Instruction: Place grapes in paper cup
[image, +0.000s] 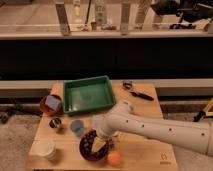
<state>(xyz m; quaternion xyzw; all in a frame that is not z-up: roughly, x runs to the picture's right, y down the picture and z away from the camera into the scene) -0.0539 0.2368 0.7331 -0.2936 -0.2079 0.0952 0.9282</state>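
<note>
The grapes (90, 146) are a dark heap in a round dark bowl at the front middle of the wooden table. The paper cup (46, 149) stands upright at the front left corner, well left of the bowl. My gripper (103, 140) is at the end of the white arm that reaches in from the right. It is down over the right side of the grape heap and hides part of it. An orange (114, 158) lies just right of the bowl, in front of the wrist.
A green tray (87, 95) sits at the back middle. A red bowl (51, 104) with a blue object is at the left. A small metal cup (55, 123) and a blue cup (76, 127) stand behind the grapes. A black tool (140, 94) lies back right.
</note>
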